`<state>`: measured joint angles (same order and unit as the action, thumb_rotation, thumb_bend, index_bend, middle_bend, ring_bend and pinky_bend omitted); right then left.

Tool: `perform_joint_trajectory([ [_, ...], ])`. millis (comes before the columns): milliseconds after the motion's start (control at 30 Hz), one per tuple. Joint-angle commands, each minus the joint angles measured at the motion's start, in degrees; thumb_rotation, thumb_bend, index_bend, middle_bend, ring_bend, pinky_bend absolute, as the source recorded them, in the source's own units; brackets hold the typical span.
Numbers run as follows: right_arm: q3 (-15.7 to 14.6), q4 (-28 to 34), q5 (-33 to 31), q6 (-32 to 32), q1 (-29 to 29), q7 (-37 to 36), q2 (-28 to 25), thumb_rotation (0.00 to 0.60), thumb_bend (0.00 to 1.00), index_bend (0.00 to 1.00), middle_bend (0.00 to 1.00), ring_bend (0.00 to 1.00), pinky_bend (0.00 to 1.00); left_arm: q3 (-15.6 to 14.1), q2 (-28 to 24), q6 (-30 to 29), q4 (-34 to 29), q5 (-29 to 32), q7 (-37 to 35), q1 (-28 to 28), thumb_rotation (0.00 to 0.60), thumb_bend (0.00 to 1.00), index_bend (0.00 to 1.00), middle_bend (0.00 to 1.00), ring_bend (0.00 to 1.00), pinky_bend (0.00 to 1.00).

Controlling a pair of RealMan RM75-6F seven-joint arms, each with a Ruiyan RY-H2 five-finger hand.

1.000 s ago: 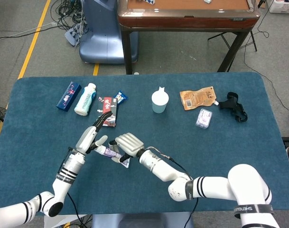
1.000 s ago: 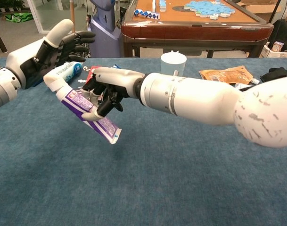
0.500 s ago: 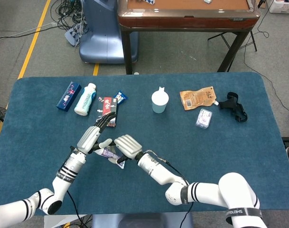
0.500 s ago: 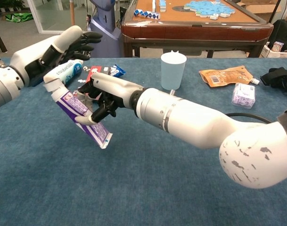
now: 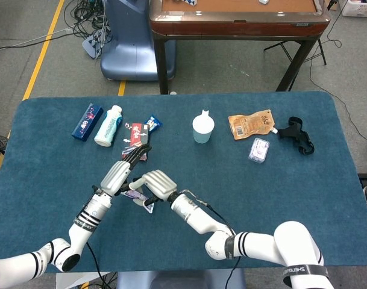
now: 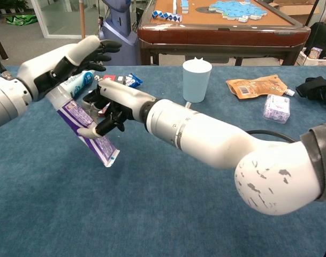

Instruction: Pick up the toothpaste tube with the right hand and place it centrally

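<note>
The toothpaste tube, white with purple print, hangs slanted above the blue table, crimped end down. My right hand grips it around the middle, fingers curled on it. In the head view the tube pokes out below that right hand, left of the table's centre. My left hand hovers just over the tube's upper end, fingers stretched out flat; that end shows just below it, and I cannot tell whether they touch. The same left hand lies right beside the right one.
Behind the hands lie snack packets, a white bottle and a blue box. A pale cup stands mid-back. An orange pouch, a small clear case and a black strap sit back right.
The right hand has carried the tube leftward. The left hand has shifted to the right over the tube's top end, fingers still stretched.
</note>
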<state>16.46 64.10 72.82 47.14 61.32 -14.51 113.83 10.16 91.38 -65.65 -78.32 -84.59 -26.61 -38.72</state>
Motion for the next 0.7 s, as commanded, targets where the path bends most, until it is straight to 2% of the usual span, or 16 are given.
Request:
perform_joint_trajectory([
  [33,0.5,0.2,-0.3,-0.5,0.1,0.0,0.2,0.600,0.97,1.00,0.89,0.84,0.69,-0.2,0.1,-0.1,0.1,-0.1,0.1,0.0,0.000,0.00,0.00,0.00,0.00,0.05],
  [333,1.0,1.2,-0.8,-2.5,0.3,1.3,-0.4,0.600,0.97,1.00,0.90,0.85,0.69,-0.4,0.3,-0.6,0.3,-0.2,0.3,0.1,0.000,0.00,0.00,0.00,0.00,0.05],
  [500,-0.2,4.7,-2.7,-8.8,1.3,6.4,-6.3,0.600,0.97,1.00,0.90,0.85,0.69,-0.7,-1.7,-1.0,-0.6,-0.6,1.1,0.5,0.000,0.00,0.00,0.00,0.00,0.05],
  [700,-0.9,10.3,-8.7,-14.1,3.6,17.9,-15.1,0.600,0.97,1.00,0.89,0.84,0.69,-1.6,-5.6,-1.0,-2.5,-0.5,2.7,1.7,0.000,0.00,0.00,0.00,0.00,0.05],
])
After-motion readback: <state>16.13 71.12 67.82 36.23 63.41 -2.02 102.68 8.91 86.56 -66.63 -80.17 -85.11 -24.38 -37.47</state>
